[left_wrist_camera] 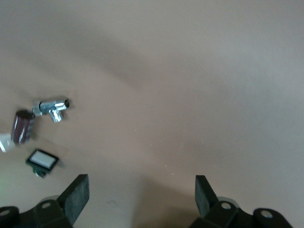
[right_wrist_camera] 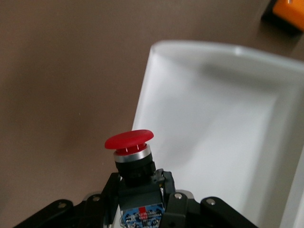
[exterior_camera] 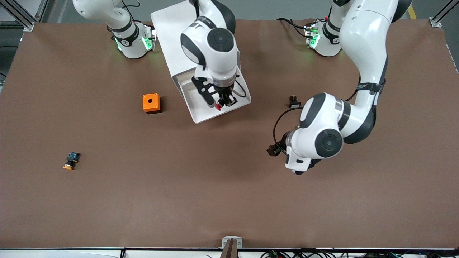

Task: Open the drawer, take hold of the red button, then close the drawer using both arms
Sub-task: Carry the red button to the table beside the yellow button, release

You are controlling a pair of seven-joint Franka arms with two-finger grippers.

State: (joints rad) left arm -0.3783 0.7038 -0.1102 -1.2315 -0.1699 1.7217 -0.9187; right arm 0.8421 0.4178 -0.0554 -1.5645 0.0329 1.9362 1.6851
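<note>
Nearest the front camera, toward the right arm's end of the brown worktop [exterior_camera: 229, 200]: an orange-capped button [exterior_camera: 71, 161] lying on its side, well apart from everything else. Farther back, toward the left arm's end: the left hand [left_wrist_camera: 142, 197] hanging over bare worktop, fingers [left_wrist_camera: 76, 194] spread wide, nothing between them; mostly hidden under its own arm in the front view. In the left wrist view, off to one side on the worktop: a small dark red cylinder [left_wrist_camera: 22, 126], a shiny metal fitting [left_wrist_camera: 52, 108] just beside it, and a small black-framed white square part [left_wrist_camera: 42, 161] near both. Farther still: a small black part [exterior_camera: 294, 102] lying alone near the left arm, and an orange cube with a hole [exterior_camera: 151, 103] beside the open white drawer [exterior_camera: 200, 111]. Over that drawer's pulled-out tray: the right hand [exterior_camera: 223, 103], fingers [right_wrist_camera: 173, 194] pressed against the black body of the button [right_wrist_camera: 130, 152], red cap standing clear of the fingertips, lifted above the tray's rim near its corner. Farthest: both arm bases, green lights glowing.
</note>
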